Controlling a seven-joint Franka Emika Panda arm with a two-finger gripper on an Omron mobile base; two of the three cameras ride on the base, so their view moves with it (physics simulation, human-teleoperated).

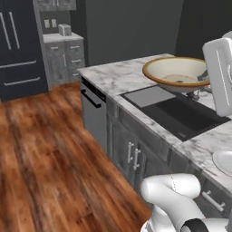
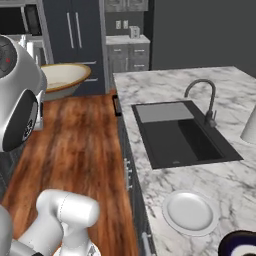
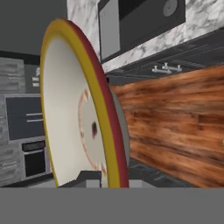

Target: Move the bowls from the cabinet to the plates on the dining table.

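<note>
Gripper [image 3: 101, 177] closed on the rim of the beige bowl [image 1: 176, 72] (edge-held only); a swing toward the white plate [image 2: 190, 212] risks slippage.

I am looking at a home kitchen: a marble worktop [image 2: 165, 85] with a black sink [image 2: 180, 135] and faucet [image 2: 202, 100], grey drawers [image 1: 65, 59], wood floor [image 1: 41, 154].
</note>
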